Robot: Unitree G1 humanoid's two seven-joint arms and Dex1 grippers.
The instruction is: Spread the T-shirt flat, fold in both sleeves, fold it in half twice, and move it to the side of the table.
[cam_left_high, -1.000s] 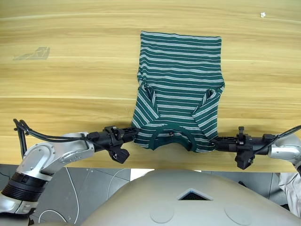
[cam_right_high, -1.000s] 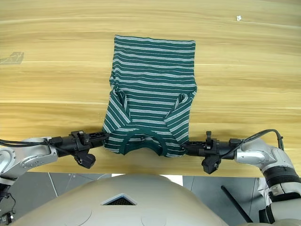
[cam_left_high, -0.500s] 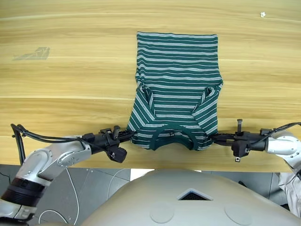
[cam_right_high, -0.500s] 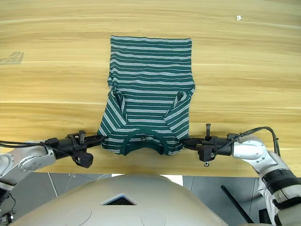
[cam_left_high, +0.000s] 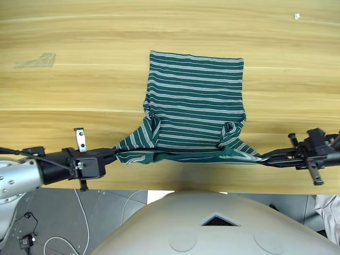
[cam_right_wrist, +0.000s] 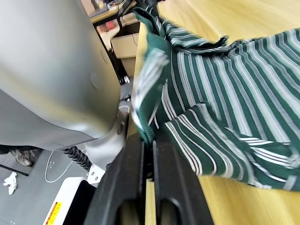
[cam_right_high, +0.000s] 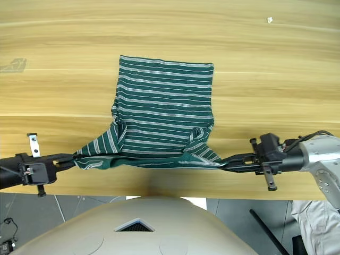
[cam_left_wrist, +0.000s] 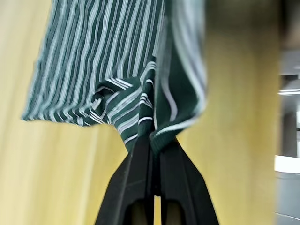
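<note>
The left gripper (cam_left_high: 112, 153) and the right gripper (cam_left_high: 264, 158) are each pinched tight on a near corner of the T-shirt (cam_left_high: 194, 101). Within the last second they have drawn well apart along the near edge of the counter (cam_left_high: 79, 106). This has pulled the shoulder end into a taut line between them, seemingly lifted a little, while the hem end lies flat farther out, mid-counter. The sleeves look tucked in, so this is probably the set-up for the first half fold. A small white scrap (cam_left_high: 297, 16) and a grey mark (cam_left_high: 36, 60) lie well apart from the cloth, out of its way.
</note>
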